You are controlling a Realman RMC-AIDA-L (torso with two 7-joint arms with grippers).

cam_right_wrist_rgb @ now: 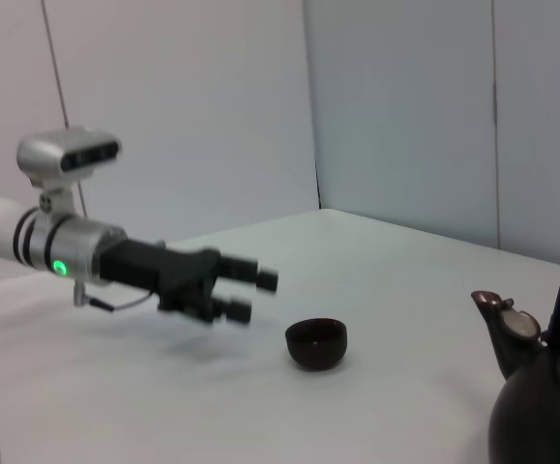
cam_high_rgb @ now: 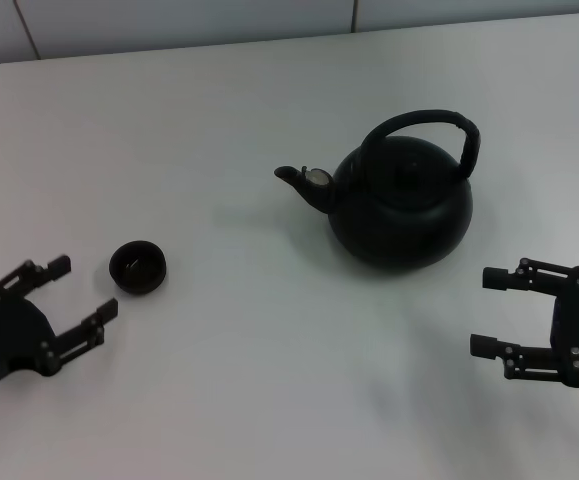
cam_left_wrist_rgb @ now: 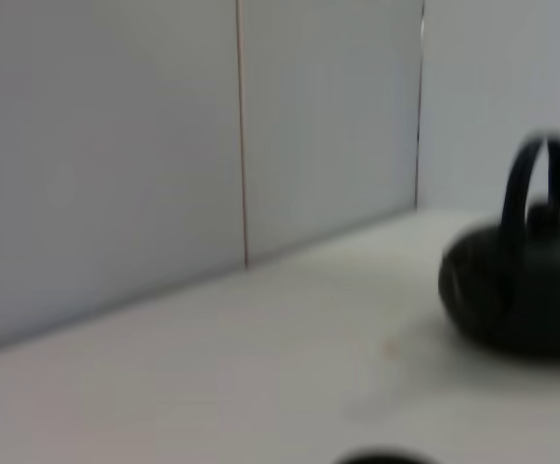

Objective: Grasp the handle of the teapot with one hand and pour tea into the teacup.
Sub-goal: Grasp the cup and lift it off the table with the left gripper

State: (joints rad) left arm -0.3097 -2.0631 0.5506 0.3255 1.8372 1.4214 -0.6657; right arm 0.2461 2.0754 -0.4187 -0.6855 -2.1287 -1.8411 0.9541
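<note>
Looking heavy, rigid: teapot (cam_high_rgb: 401,205); gripping handle (cam_high_rgb: 431,122) top (ribbed). Gaping empty: right gripper (cam_high_rgb: 489,312), left gripper (cam_high_rgb: 82,290) near teacup (cam_high_rgb: 137,267).

Each black claw (cam_high_rgb: 84,292) has 2 screw-studded fingers; the left wrist is silver-grey with a green light.

White table (cam_high_rgb: 219,380): teapot (cam_high_rgb: 401,205), teacup (cam_high_rgb: 137,267) well apart.

A plain white worktop (cam_high_rgb: 249,370) is seen filling the head view from 6 to 12 o'clock. At 12 o'clock it is bordered by a pale grey panelled wall (cam_high_rgb: 169,20), divided by thin vertical seams (cam_left_wrist_rgb: 242,135).
</note>
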